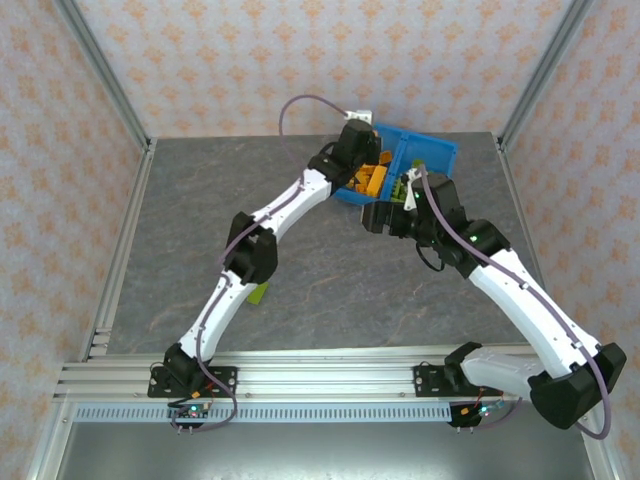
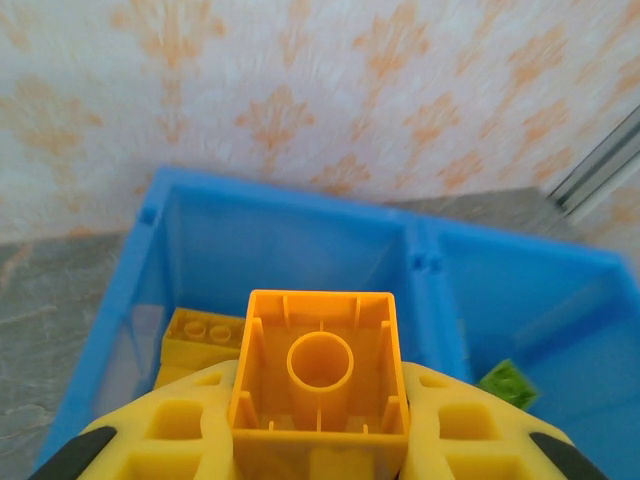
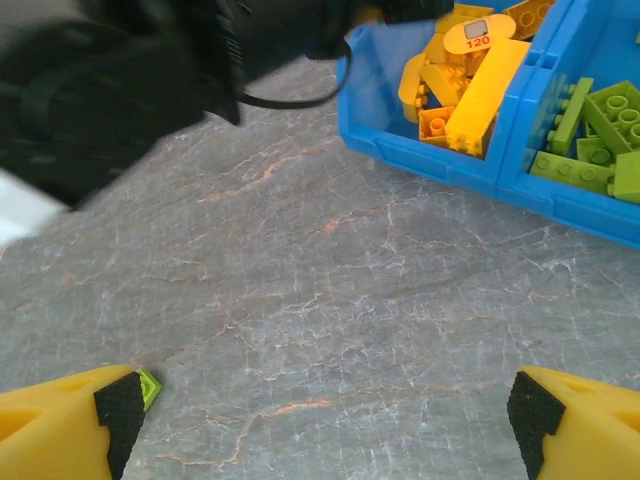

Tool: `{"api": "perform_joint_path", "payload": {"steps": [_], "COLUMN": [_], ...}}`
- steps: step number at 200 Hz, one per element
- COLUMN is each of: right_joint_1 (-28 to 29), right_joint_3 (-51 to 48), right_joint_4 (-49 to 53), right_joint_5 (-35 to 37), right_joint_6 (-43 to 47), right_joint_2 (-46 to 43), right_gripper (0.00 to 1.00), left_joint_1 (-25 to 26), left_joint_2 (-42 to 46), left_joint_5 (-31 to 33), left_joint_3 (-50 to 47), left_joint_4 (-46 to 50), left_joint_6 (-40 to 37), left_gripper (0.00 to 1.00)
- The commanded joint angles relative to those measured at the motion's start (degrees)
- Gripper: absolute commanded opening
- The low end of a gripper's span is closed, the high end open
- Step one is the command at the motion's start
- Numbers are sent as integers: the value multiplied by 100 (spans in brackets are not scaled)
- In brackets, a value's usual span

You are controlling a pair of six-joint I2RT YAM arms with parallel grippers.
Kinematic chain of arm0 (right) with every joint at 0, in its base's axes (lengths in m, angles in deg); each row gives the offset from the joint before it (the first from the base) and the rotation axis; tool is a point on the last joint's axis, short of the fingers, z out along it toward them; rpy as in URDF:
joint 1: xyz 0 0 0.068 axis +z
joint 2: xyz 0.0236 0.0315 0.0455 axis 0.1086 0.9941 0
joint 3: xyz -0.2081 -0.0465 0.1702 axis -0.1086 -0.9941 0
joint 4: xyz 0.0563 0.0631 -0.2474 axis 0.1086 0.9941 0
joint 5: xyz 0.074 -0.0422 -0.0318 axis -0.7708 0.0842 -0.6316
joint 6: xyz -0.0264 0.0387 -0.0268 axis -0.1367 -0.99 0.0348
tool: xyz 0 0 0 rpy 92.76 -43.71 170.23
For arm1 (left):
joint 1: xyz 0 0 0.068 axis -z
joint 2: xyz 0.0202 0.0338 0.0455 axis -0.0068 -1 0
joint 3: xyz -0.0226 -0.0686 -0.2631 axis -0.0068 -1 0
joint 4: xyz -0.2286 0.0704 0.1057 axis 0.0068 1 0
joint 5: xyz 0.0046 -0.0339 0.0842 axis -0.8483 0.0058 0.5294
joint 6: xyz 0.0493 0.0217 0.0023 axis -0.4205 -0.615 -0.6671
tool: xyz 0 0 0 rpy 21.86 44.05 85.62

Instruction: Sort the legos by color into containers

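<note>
My left gripper (image 2: 320,432) is shut on an orange lego (image 2: 320,365), hollow underside toward the camera, above the left compartment of the blue bin (image 2: 290,230). Below lie more orange legos (image 2: 205,335); a lime green lego (image 2: 508,383) lies in the right compartment. From above, the left gripper (image 1: 358,165) hangs over the bin (image 1: 430,152). My right gripper (image 3: 325,410) stands open over bare table in front of the bin (image 3: 430,160), nothing between its fingers. Orange legos (image 3: 465,80) fill the left compartment, green ones (image 3: 600,130) the right. A small green lego (image 3: 148,388) lies beside the left fingertip.
A lime green lego (image 1: 258,293) lies on the grey table beside the left arm's elbow. The right gripper (image 1: 385,215) sits just before the bin's near wall. Metal frame posts and patterned walls close in the table at the back and sides.
</note>
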Motion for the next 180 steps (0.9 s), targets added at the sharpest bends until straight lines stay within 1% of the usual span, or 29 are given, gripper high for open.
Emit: {"api": "perform_joint_path", "payload": {"steps": [1,9,21,29,44,68,85,101,123,142,149,159,180], "right_joint_1": [18,23,14,17,15,15,13,16,25,132,237,529,1382], "right_joint_3": [-130,-148,-151,-151,-162,-168,-178,-177,-178,-74,8,107,315], "right_joint_4": [-13,-13,22,31,22,-13,-50,-96,-219,-172,-132,-141,-302], "right_joint_5": [251,239,233,228,222,227,250,170,-514,-760,-828,-860,-816], "right_joint_6": [-104,-108,-116,-120,-116,-104,-66,95,634,867,960,1163,1675], "right_joint_2": [-254,-273,-275,-276,-266,-242,-207,-125,73,420,609,884,1569], "right_gripper": [95,95,95,95,95,95,95,95,94,94,94,94,95], "left_joint_1": [-25,-27,-27,-27,-27,-27,-26,-27,-72,-230,-327,-493,-837], "left_joint_2": [-289,-400,-482,-453,-313,190,789,1637,3053,4243,4654,5225,6412], "left_joint_5": [219,227,213,228,264,120,-60,-162,-185,-109,-89,-53,267], "left_joint_3": [707,844,975,1007,1015,969,644,-195,-1904,-3190,-3617,-4219,-5410], "left_joint_4": [-322,-435,-541,-584,-498,72,396,527,482,935,1182,1543,2323], "left_joint_6": [-214,-203,-186,-166,-122,123,310,403,364,377,371,338,146], "left_gripper": [25,29,39,46,55,62,65,66,66,67,67,67,68]}}
